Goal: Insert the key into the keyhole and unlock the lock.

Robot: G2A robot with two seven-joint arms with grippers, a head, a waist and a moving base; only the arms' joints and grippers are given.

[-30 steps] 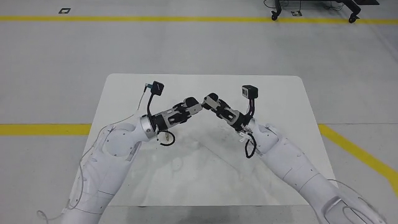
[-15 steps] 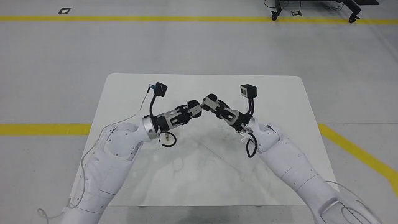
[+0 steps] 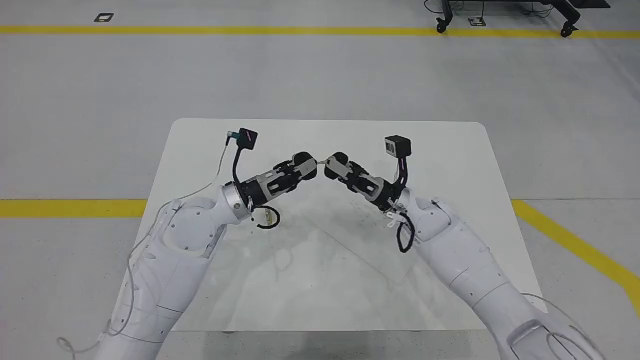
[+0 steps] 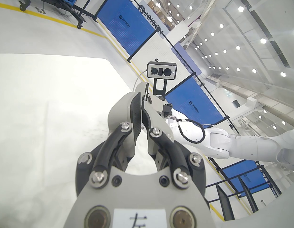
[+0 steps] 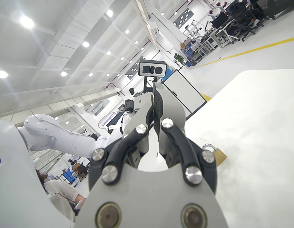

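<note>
Seen from above, your two arms meet over the middle of the white tabletop (image 3: 450, 150). Your left end effector (image 3: 307, 166) and your right end effector (image 3: 334, 165) point at each other with their tips almost touching. Both are raised off the tabletop.

In the left wrist view, the left end effector (image 4: 141, 96) has its ribbed black pads (image 4: 136, 115) pressed together. You cannot tell whether anything thin is pinched between them. The right arm's wrist camera (image 4: 162, 71) sits just past its tip.

In the right wrist view, the right end effector (image 5: 154, 93) is likewise closed, with its pads (image 5: 158, 106) together. Whether it grips anything cannot be made out. The left arm's wrist camera (image 5: 152, 68) faces it from close by.

The lock (image 5: 216, 155) is a brass padlock with a silver shackle. It lies flat on the tabletop (image 5: 256, 119), below the left end effector and touching neither one. The right end effector's linkage partly hides the shackle, so you cannot tell if it is latched.

A grey floor with a yellow line (image 3: 300, 30) surrounds the tabletop.
</note>
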